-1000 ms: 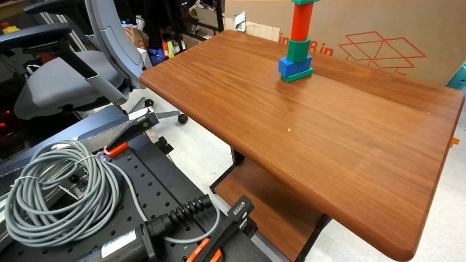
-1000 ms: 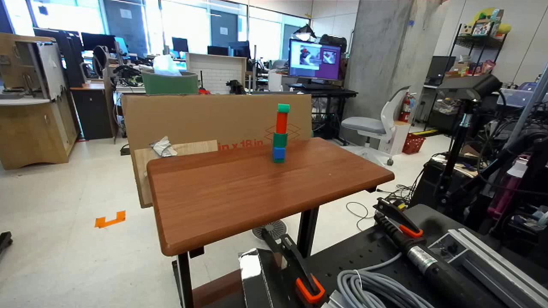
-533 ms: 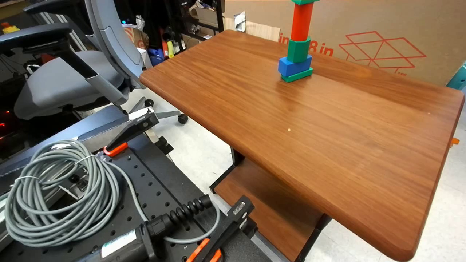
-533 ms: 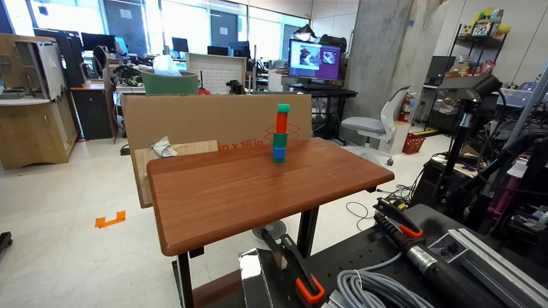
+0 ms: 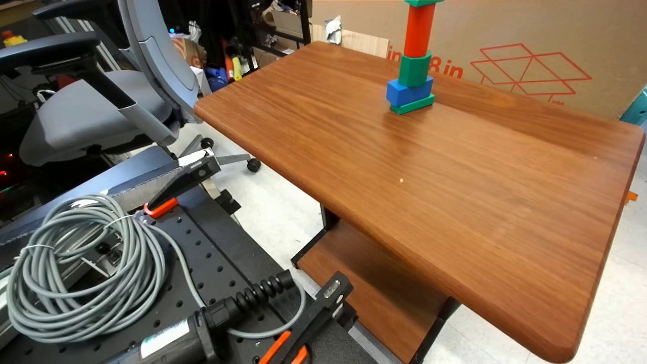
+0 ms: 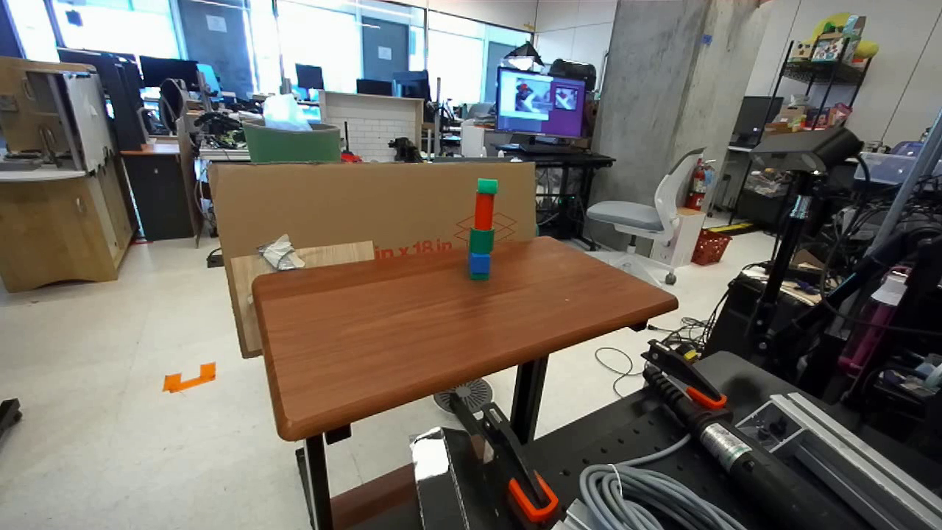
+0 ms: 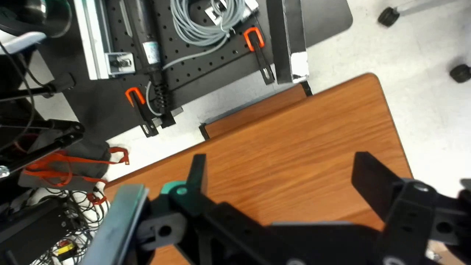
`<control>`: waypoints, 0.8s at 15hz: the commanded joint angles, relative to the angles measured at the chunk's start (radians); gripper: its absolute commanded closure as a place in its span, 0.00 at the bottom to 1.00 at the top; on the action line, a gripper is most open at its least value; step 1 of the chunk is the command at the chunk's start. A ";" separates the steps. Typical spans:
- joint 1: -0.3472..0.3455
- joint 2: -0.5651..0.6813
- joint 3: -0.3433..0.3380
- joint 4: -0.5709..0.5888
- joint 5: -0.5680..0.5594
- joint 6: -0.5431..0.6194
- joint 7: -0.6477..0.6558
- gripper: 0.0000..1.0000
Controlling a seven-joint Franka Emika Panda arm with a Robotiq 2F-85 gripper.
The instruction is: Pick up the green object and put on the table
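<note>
In the wrist view the gripper point(image 7: 283, 171) is black, its fingers point(image 7: 371, 180) blocky and flat-faced. The left screw head point(image 7: 181, 191) looks green-tinted, the right screw head point(image 7: 421, 187) pale. A grey link point(image 7: 178, 226) at left has a round black hole point(image 7: 165, 231); a pale strip point(image 7: 312, 223) lines the black crossbar point(image 7: 327, 239).

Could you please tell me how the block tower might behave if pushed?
Tall and narrow, the block tower would probably tip. It may come apart, since it looks simply stacked. The red piece looks rounded, so it could roll.
</note>
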 commanded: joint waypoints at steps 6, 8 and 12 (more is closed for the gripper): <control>-0.010 0.072 -0.088 -0.113 0.012 0.418 -0.036 0.00; -0.019 0.082 -0.111 -0.116 0.009 0.426 -0.041 0.00; -0.049 0.108 -0.157 -0.099 0.005 0.423 -0.068 0.00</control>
